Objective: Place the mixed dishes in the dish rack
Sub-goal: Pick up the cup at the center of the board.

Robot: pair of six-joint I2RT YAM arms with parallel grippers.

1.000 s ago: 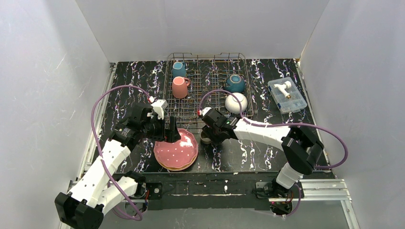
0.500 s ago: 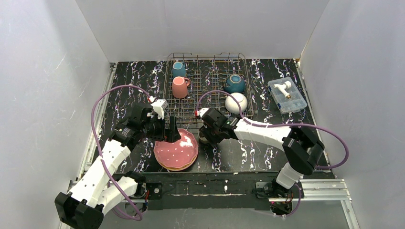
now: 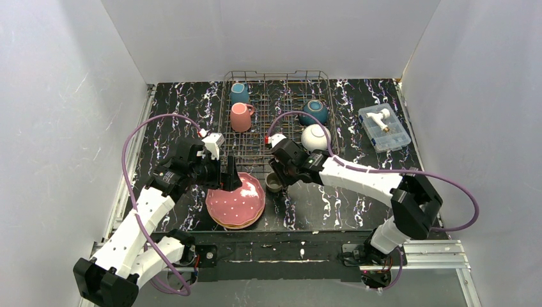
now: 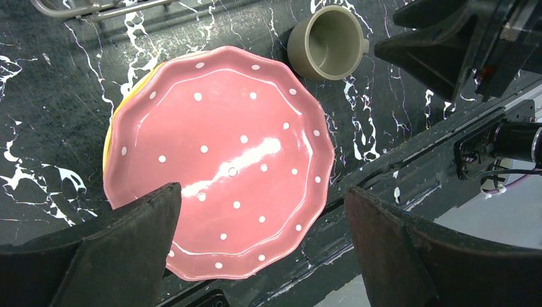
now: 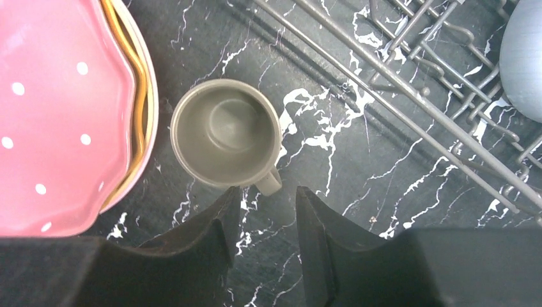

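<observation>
Black marbled table (image 3: 179,115) inside white walls. The dish rack (image 3: 281,77) at the far middle holds a blue mug (image 3: 240,93), a pink mug (image 3: 241,118), a teal bowl (image 3: 314,112) and a white bowl (image 3: 316,137). A stack of dotted plates, the pink plate (image 4: 224,160) uppermost, lies on the table near the rack, with the grey-olive mug (image 5: 224,131) upright just beside it. Left fingers (image 4: 128,243) are spread wide above the pink plate and grasp nothing. Right fingers (image 5: 204,236) are part-open and empty, tips close to the mug's handle.

Olive mug (image 5: 225,133) upright — seemingly apart — between plates (image 5: 57,115), rack (image 3: 279,102)
</observation>
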